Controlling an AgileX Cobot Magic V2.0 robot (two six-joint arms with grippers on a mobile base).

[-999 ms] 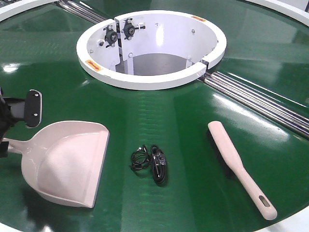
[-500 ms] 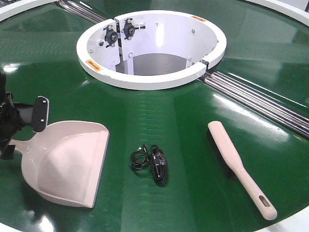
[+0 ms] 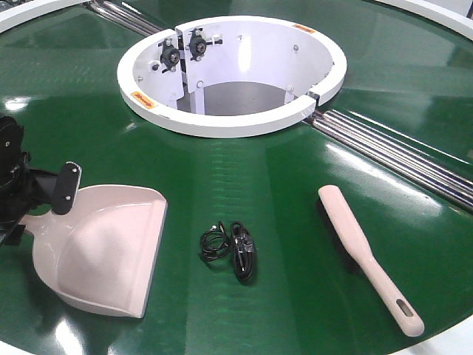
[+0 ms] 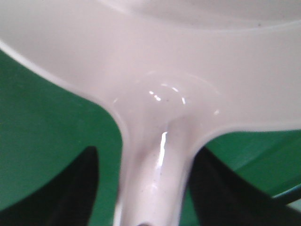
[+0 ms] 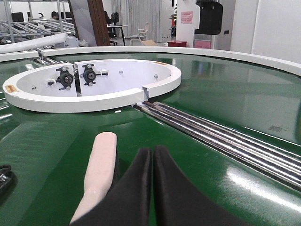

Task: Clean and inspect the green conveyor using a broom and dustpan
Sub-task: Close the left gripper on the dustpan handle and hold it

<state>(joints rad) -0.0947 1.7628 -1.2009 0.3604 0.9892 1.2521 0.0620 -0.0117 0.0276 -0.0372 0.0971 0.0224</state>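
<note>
The dustpan point(image 3: 103, 251) lies on the green conveyor point(image 3: 281, 185) at the left, its lip facing right. My left gripper point(image 3: 43, 207) is open and straddles the dustpan's handle point(image 4: 155, 183). One dark finger point(image 4: 77, 188) stands on each side, and green shows between the fingers and the handle. The broom point(image 3: 366, 251) lies at the right with its handle end toward the near edge. My right gripper point(image 5: 152, 151) is shut on nothing. It is held level well above the belt, on the near side. It does not show in the front view.
A small black coiled cable item point(image 3: 233, 250) lies on the belt between dustpan and broom. The white ring hub point(image 3: 233, 118) sits behind, and silver rails point(image 3: 399, 155) run from it to the right. The belt's near edge passes close to the broom's handle end.
My left gripper has moved to the right along the dustpan's handle, toward the scoop. Dustpan, broom and cable item have not shifted.
</note>
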